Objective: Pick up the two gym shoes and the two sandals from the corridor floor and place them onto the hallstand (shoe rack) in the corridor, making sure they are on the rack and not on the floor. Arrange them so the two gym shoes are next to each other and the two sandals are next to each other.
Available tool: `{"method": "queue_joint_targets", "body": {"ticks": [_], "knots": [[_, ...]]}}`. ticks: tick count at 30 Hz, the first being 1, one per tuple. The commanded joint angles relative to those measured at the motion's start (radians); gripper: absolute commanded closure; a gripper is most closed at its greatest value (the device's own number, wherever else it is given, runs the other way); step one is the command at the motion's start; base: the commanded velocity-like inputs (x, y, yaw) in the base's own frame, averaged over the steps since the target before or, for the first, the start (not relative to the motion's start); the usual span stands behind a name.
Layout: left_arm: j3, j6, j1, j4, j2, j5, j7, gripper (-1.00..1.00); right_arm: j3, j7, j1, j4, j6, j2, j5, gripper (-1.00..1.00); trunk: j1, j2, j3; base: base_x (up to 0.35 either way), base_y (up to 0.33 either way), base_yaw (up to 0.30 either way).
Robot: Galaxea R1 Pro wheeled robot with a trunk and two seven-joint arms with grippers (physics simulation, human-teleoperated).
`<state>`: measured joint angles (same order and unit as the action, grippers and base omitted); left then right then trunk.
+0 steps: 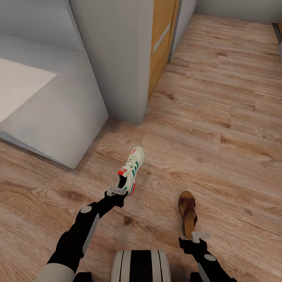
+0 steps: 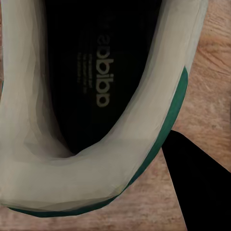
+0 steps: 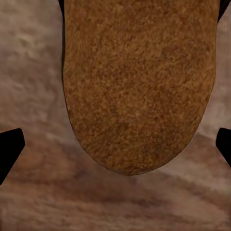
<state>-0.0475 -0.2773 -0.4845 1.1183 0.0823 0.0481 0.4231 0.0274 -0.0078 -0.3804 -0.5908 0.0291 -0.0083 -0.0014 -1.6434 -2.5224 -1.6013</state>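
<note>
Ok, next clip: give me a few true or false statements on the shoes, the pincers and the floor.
1. The white gym shoe with green stripes is at the left pincer. True.
2. The flat brown sandal lies on the pale grey-white hallstand. False: it is over the wood-plank corridor floor, at the right pincer.
3. The right pincer's fingers are spread wider than the sandal heel. True.
4. The gym shoe's insole is white. False: it is dark, with printed lettering.
</note>
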Motion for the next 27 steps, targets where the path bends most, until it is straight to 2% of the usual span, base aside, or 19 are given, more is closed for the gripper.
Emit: {"method": "queue_joint_targets", "body": {"ticks": [1,18,19,27], "knots": [[0.001,-0.005,0.0,0.001,0.001,0.005,0.005,1.0,0.0,-0.001,0.0,-0.001,0.003,0.0,0.0,-1.0,0.0,0.0,-0.001,0.234,0.0,0.0],[0.001,-0.005,0.0,0.001,0.001,0.004,0.006,1.0,0.002,-0.001,0.0,-0.001,0.003,-0.001,0.0,-1.0,0.0,0.0,-0.001,0.051,0.0,0.0],[0.001,-0.005,0.0,0.001,0.001,0.004,0.006,1.0,0.001,-0.001,0.0,-0.001,0.003,-0.001,0.0,1.0,0.0,0.0,-0.001,0.011,0.0,0.0],[0.001,-0.005,0.0,0.001,0.001,0.004,0.006,1.0,0.001,0.0,0.0,-0.001,0.003,-0.001,0.0,1.0,0.0,0.0,-0.001,0.002,0.0,0.0]]}}
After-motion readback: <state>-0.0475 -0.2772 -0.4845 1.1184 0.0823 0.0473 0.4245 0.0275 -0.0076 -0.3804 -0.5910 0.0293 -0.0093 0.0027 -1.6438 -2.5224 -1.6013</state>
